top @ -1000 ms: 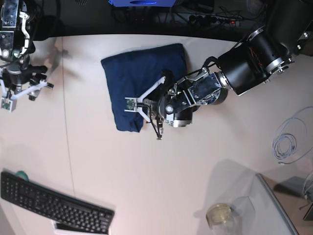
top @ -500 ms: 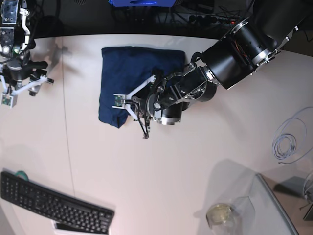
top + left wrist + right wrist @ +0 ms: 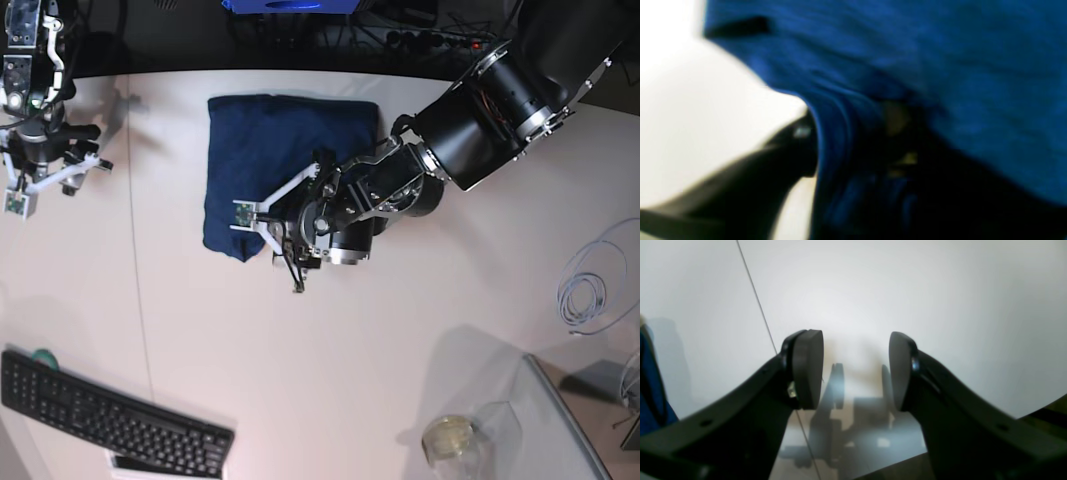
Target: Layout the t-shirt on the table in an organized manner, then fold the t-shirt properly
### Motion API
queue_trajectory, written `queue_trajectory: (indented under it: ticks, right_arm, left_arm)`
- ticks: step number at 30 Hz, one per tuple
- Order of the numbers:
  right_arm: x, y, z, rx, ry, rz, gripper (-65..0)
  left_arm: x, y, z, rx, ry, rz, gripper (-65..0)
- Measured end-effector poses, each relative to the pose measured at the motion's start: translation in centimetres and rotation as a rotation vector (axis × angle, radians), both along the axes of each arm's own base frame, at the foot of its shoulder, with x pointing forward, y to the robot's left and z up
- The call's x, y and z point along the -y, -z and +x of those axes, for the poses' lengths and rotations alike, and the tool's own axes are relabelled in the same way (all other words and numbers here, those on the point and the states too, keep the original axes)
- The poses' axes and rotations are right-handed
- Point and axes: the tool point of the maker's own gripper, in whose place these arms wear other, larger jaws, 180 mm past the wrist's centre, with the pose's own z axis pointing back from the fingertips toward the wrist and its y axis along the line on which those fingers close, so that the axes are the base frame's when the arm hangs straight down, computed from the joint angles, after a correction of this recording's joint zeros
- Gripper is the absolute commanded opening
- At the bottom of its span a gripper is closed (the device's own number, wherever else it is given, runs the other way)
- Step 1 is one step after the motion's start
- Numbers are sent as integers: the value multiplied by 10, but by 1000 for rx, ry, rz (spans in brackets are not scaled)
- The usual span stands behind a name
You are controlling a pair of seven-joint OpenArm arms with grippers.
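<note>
The t-shirt [image 3: 285, 165] lies folded into a navy bundle with an uneven near edge on the far side of the table [image 3: 400, 330]. The left gripper [image 3: 287, 252] sits at the near edge of the cloth; the wrist view there is a blur of blue fabric, so I cannot tell whether its jaws are parted or pinching the hem (one black finger shows beside the fold). The right gripper [image 3: 856, 370] hovers over bare tabletop off to the side, jaws apart, holding nothing.
</note>
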Motion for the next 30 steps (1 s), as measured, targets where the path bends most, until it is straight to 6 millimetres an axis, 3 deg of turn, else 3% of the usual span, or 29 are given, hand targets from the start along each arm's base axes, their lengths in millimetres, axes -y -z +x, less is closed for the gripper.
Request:
queue_trajectory:
  ticks: [3,5,8,15,19,22,24,26,28,30]
  right_arm:
    - [0,0,0,0,0,1,-351]
    - [0,0,0,-1,-1,1,-351]
    - [-1,0,0,-1,-3,2,-351]
    - [-3,1,0,-4,-7,4,-351]
    - [-3,1,0,-4,-7,5,-351]
    - [-4,1,0,-3,-9,5,-351]
    - [-15,-6,2,9,-90,5,-353]
    - [-35,-18,6,43,-227,21,-353]
    - [-47,-24,8,61,-299,29,-356]
    - [-51,-26,8,66,-321,35,-414]
  left_arm:
    - [0,-3,4,7,-2,-2,-137]
    - [0,-6,9,17,1,0,-109]
    - [0,-15,19,44,8,2,-107]
    - [20,-62,43,160,65,-67,-102]
    - [12,-71,48,203,51,-12,-107]
    - [19,-101,57,268,48,-54,-110]
    - [13,-130,69,313,-34,-119,-120]
    - [-15,-155,82,358,-186,-194,-221]
    - [-61,-165,86,391,-357,-213,-421]
    - [-100,-162,73,387,-508,-244,-650]
